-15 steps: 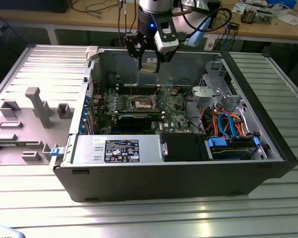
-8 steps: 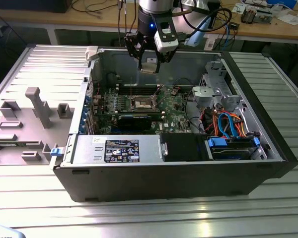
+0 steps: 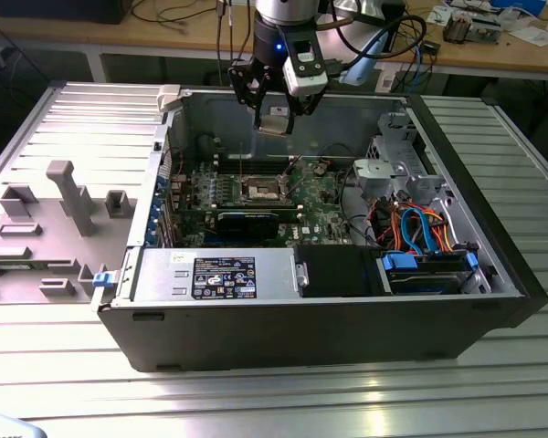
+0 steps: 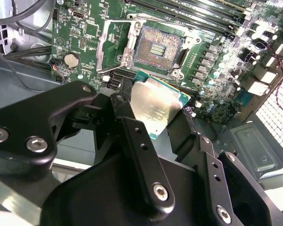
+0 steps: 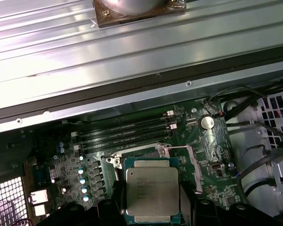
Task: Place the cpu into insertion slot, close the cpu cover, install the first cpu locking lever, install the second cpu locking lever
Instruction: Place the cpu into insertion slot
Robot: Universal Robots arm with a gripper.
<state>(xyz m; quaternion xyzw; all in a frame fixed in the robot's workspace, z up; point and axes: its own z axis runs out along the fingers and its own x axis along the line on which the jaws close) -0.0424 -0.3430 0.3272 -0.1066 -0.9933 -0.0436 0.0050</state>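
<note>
Two dark fingers [image 4: 137,141] of the gripper [image 3: 275,119] are clamped on opposite edges of the cpu [image 4: 155,106], so the hand is closed on the chip. In the exterior view the cpu hangs under the gripper, high above the green board [image 3: 324,193] and near the far wall of the open computer case [image 3: 329,310], well apart from the insertion slot [image 3: 260,190] below. The chip is nearly square, so no long axis stands out. Its metal top faces both wrist cameras, and in the second wrist view it sits tilted, with one corner towards the slot. There the slot's centre lies bare and the cpu cover [image 4: 108,49] is folded back just beside it. In the first wrist view the chip hides most of the slot and the fingers cut off its near edge. The locking levers are hard to make out in the exterior view.
</note>
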